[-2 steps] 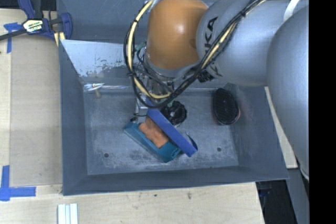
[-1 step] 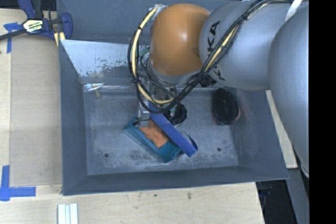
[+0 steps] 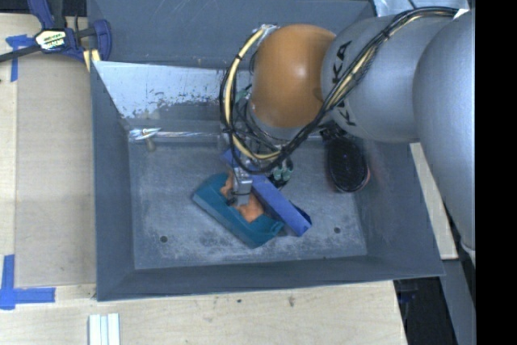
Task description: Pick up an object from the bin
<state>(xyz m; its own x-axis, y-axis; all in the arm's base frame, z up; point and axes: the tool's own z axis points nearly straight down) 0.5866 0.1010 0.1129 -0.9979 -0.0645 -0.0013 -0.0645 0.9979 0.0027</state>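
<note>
My gripper (image 3: pixel 241 187) reaches down under the orange wrist cover into the middle of the bin. It stands right on a small heap of three things. A flat teal block (image 3: pixel 229 216) lies slantwise at the bottom of that heap. A blue-violet bar (image 3: pixel 284 208) lies across the block's right end. A small orange piece (image 3: pixel 253 211) shows between them, just below the gripper. I cannot make out whether anything is in its grasp.
A black oval thing (image 3: pixel 347 166) lies to the right, near the bin's right wall and partly under the arm. A clear, silvery rod (image 3: pixel 173 135) lies along the back of the floor at the left. The arm fills the upper right.
</note>
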